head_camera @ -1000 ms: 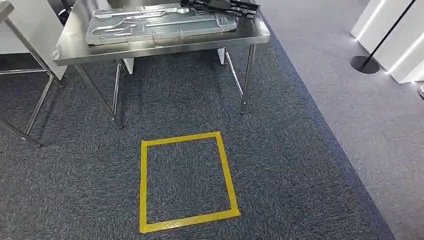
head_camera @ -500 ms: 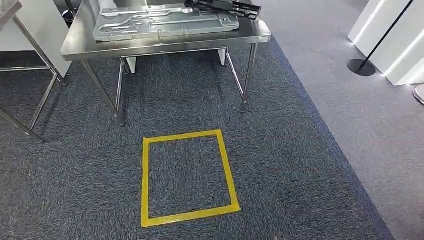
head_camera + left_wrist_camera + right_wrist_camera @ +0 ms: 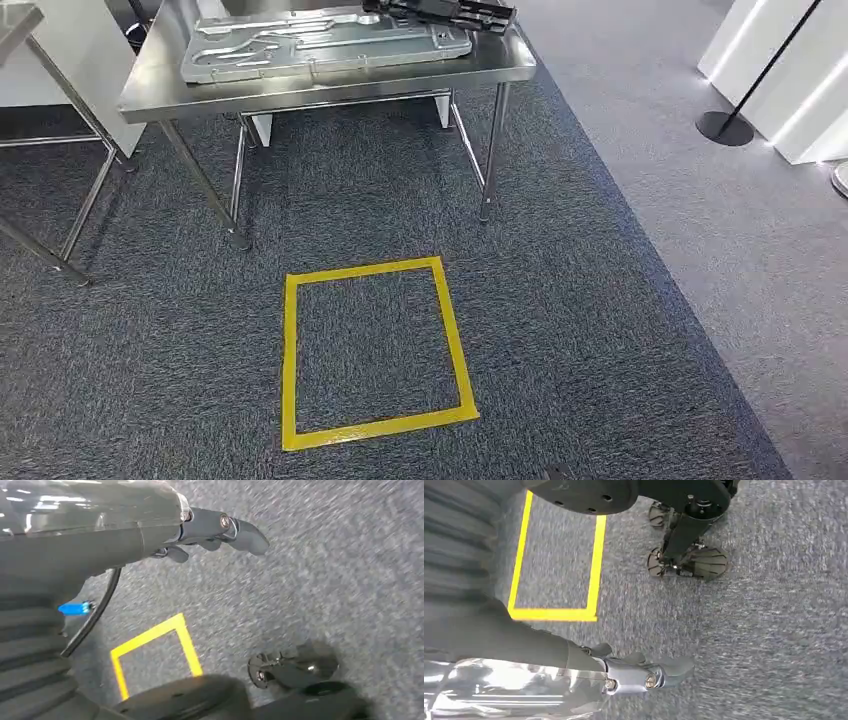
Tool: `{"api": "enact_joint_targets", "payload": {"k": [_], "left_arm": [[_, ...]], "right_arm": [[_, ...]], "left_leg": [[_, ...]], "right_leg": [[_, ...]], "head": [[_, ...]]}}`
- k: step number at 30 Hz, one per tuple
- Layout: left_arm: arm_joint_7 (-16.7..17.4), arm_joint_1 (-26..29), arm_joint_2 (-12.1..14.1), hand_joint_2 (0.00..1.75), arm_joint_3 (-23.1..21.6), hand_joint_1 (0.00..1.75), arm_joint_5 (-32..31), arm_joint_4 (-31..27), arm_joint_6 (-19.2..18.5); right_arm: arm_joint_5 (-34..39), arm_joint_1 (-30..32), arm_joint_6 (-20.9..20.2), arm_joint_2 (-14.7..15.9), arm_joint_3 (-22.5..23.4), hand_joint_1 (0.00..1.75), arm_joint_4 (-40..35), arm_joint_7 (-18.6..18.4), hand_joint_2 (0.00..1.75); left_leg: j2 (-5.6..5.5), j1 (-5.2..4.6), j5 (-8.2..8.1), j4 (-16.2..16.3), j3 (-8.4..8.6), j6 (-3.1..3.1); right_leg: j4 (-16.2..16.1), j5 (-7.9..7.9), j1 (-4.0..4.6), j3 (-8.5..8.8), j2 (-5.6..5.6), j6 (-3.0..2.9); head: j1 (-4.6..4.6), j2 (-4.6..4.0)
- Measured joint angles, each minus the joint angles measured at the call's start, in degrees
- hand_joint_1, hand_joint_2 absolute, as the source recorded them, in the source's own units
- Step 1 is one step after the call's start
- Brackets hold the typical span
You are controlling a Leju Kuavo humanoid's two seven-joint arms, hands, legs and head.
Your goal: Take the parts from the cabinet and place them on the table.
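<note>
Head view: a pressed grey metal panel (image 3: 320,42) lies flat on the steel surface (image 3: 330,85), its far edge just inside the frame. Beside it, toward the far right corner, rests a black part (image 3: 445,12), cropped and hard to make out in detail. On the dark carpet (image 3: 600,330) before the surface lies a square of yellow tape (image 3: 288,360). A second steel frame (image 3: 60,150) is partly visible at left; a black stand base (image 3: 727,128) sits on the paler floor at right. Wrist views: the left hand (image 3: 210,530) and right hand (image 3: 639,672) hang above the carpet, fingers loosely extended, holding nothing; both pictures are motion-blurred.
</note>
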State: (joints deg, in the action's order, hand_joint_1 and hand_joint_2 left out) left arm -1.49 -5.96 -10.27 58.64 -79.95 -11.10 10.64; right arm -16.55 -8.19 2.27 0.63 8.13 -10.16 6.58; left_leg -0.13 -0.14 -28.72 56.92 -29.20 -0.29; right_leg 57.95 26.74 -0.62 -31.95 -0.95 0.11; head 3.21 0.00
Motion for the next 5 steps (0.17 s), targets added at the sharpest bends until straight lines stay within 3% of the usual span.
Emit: {"api": "enact_joint_targets", "payload": {"k": [3,4,5], "left_arm": [[-0.02,-0.14,0.00,1.75,0.02,0.00,-0.04,0.00,0.44],[0.22,-0.16,-0.02,1.75,0.02,0.00,-0.02,0.00,0.48],[0.57,-0.24,0.00,1.75,0.02,0.00,0.00,0.00,0.54]], "right_arm": [[-1.99,-0.54,-0.26,0.00,-1.57,0.00,0.00,-0.59,1.75],[-2.62,-0.72,-0.42,0.00,-2.16,0.00,0.00,-0.41,1.75],[-3.23,-0.82,-0.55,0.00,-2.73,0.00,0.00,-0.06,1.75]], "left_leg": [[-0.19,-0.21,0.34,0.26,-0.61,0.98],[-0.20,0.02,0.78,-0.23,-0.60,1.55],[-0.12,0.27,1.23,-0.60,-0.23,1.89]], "right_leg": [[-0.35,-0.54,-0.20,-0.22,-0.05,0.98],[-0.39,-0.62,-0.18,-0.21,-0.03,1.43],[0.35,0.05,-0.39,-0.45,0.16,1.66]], "head": [[0.00,0.00],[0.00,0.00],[0.00,0.00]]}}
